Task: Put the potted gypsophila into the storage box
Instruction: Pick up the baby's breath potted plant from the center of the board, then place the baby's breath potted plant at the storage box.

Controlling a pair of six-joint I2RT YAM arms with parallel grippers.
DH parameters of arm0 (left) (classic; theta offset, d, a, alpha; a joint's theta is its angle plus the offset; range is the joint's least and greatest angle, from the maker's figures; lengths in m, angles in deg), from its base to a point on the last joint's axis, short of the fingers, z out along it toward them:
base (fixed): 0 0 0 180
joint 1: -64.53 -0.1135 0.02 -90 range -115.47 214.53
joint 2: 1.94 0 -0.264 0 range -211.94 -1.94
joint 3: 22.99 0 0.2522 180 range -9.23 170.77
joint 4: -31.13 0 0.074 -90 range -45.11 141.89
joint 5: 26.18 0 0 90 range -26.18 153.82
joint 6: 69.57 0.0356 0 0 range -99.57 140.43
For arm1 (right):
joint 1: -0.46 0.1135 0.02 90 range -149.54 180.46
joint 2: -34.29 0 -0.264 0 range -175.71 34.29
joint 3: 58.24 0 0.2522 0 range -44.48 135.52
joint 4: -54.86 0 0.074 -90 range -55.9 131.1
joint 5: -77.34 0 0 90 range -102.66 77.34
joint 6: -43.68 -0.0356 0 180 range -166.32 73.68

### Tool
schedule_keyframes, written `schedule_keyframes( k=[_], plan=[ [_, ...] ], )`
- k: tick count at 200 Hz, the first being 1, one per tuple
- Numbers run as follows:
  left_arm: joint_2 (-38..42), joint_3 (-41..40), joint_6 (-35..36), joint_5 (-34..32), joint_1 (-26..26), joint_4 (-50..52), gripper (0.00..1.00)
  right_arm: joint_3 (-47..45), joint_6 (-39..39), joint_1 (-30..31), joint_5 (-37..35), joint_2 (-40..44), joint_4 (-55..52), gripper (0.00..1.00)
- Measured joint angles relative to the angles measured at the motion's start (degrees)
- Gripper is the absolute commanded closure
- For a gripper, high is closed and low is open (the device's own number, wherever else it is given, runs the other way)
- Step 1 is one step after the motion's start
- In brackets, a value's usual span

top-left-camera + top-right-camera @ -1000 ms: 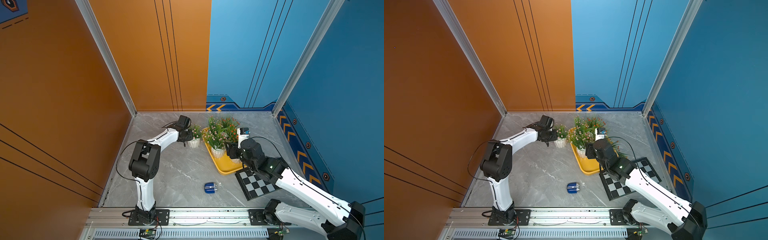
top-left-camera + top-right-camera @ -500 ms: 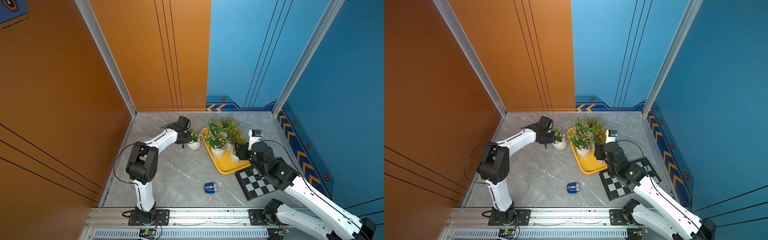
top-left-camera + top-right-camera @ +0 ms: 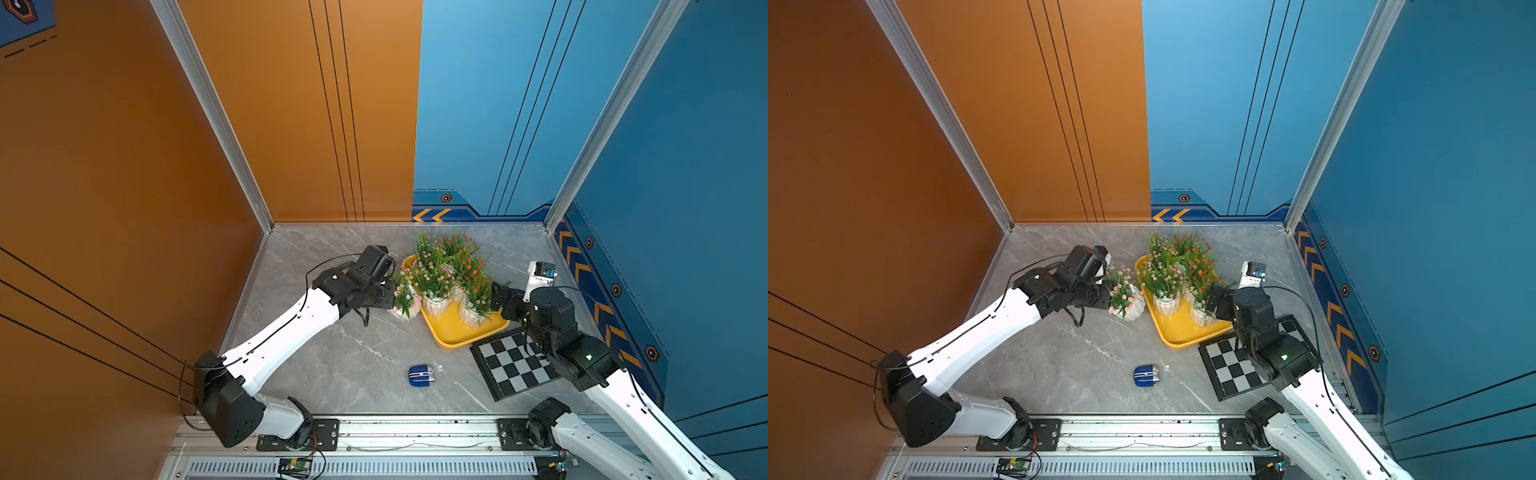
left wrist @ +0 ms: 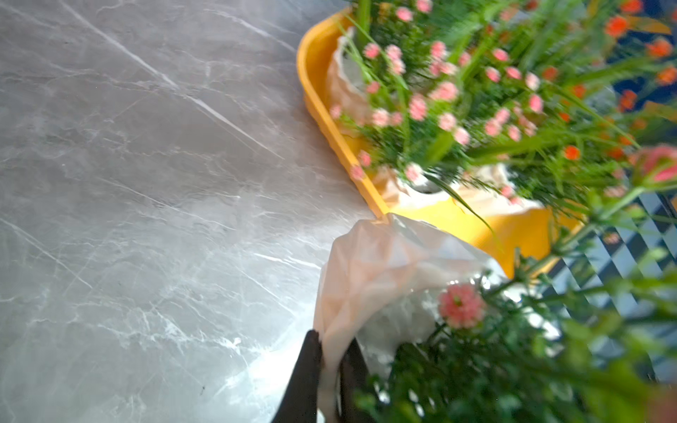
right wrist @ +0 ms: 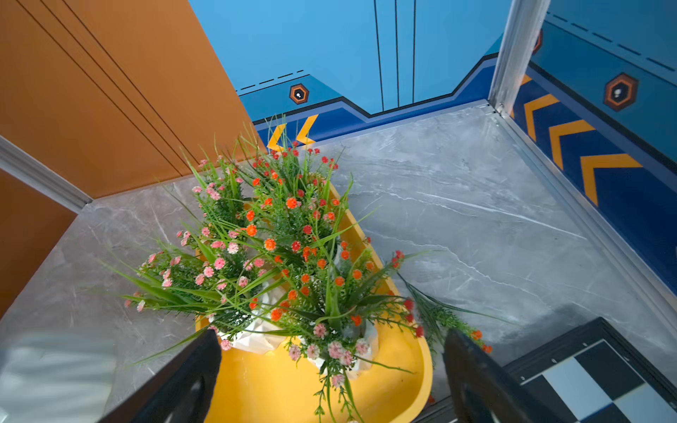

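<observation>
**Left jaws now shut on the pot rim, right arm backed away**

Since a second ago my left end effector [image 4: 331,351] has narrowed to a thin pinch on the white rim of the potted gypsophila [image 3: 402,309]. The right end effector [image 3: 498,296] has drawn back from the storage box [image 3: 451,332], jaws wide and empty. The held pot is in the air above the desk [image 3: 353,353], just outside the box's long rim, with other pots [image 3: 434,305] already inside. I'd keep it high enough that its base clears that rim. A rim pinch lets it swing, so I'd cross slowly and lower it onto the bare yellow end.
</observation>
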Motion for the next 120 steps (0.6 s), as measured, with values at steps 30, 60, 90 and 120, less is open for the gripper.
schedule_keyframes(
  k=[30,60,90,120],
  plan=[
    [-0.92,1.95,-1.88,-2.43,8.63,2.16,1.0,-0.09,1.07,-3.52,0.26,1.75,-1.42,0.0],
    [-8.52,8.39,-2.01,-3.54,12.31,2.97,1.0,-0.11,1.4,-6.99,1.07,3.13,-3.1,0.0],
    [-19.1,16.59,-0.48,-4.24,12.85,2.89,1.0,-1.2,1.38,-10.27,2.12,5.31,-4.2,0.0],
    [-28.72,23.58,1.49,-4.15,12.85,1.95,1.0,-2.54,1.38,-12.9,3.04,7.32,-5.97,0.0]
  ],
)
